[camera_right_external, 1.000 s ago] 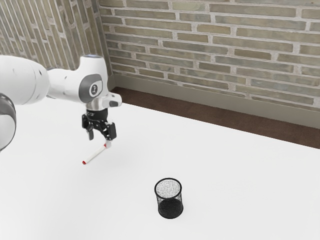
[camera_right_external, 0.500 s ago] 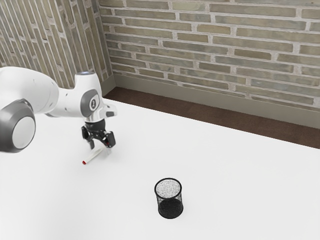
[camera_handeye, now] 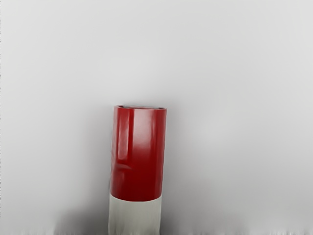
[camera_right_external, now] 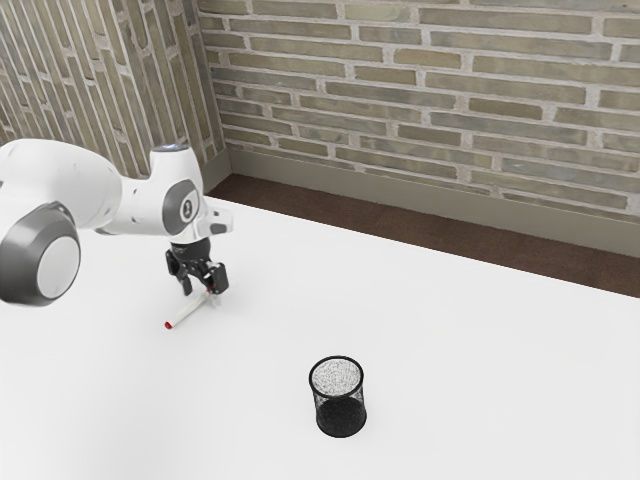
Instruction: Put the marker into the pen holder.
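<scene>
Marker (camera_right_external: 187, 312), one: laid on table (camera_right_external: 480, 380), one end under the gripper (camera_right_external: 203, 291), whose fingers are parted, nothing clasped. Pen holder (camera_right_external: 340, 414), one: well apart, unfilled. Grasp, lift and insertion are left to be done.

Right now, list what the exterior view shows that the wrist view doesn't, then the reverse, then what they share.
Exterior view: the black mesh pen holder standing upright, my arm with its pincer down at one end of the marker, the marker's other red tip, and the brick wall.
Wrist view: a close-up of the red end's glossy side and its clear border with the pale body.
Both: the marker and the white table.
</scene>
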